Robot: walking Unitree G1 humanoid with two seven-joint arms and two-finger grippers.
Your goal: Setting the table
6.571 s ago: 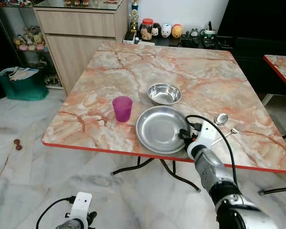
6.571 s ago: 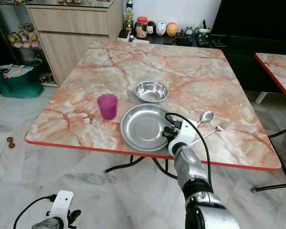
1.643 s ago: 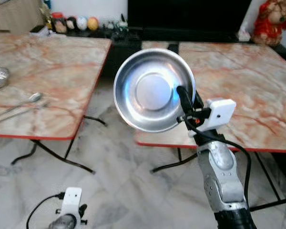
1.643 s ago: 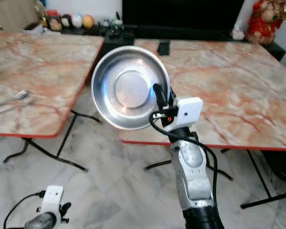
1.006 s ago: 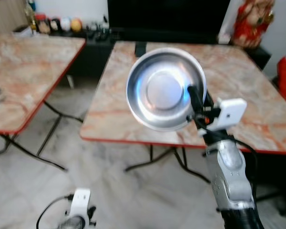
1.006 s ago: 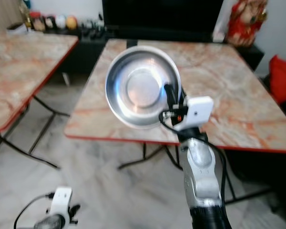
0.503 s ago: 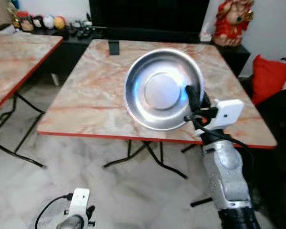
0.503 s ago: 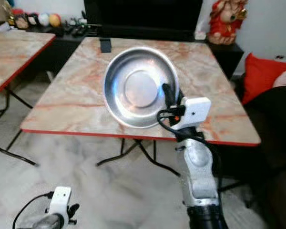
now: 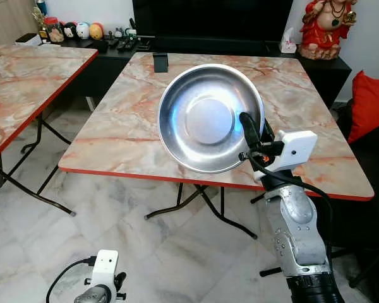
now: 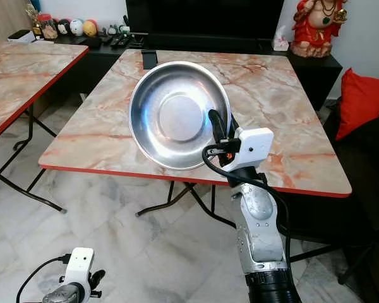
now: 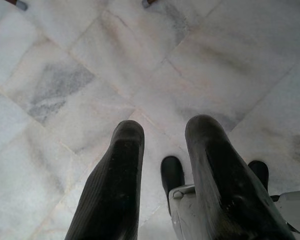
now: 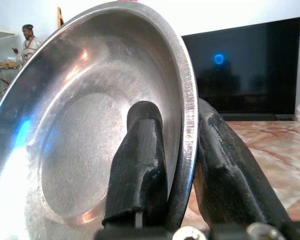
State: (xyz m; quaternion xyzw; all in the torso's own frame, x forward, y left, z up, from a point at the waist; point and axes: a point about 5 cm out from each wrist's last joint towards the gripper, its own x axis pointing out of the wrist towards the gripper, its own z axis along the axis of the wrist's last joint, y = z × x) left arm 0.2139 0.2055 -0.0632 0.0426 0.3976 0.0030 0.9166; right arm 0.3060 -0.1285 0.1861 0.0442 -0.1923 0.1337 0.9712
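Left gripper (image 11: 162,175) hangs idle over the floor, fingers spread. Right gripper (image 9: 252,136) pinches the steel plate (image 9: 205,120) by its rim, tilted above the desk (image 9: 114,136) near edge. Nothing's set down yet, looks like.

You see a shiny, scuffed metal plate (image 9: 210,118) pinched by matt ribbed black fingers (image 12: 140,165); the table (image 9: 126,126) is glossy marble-patterned; floor (image 11: 140,75) polished marble tile.
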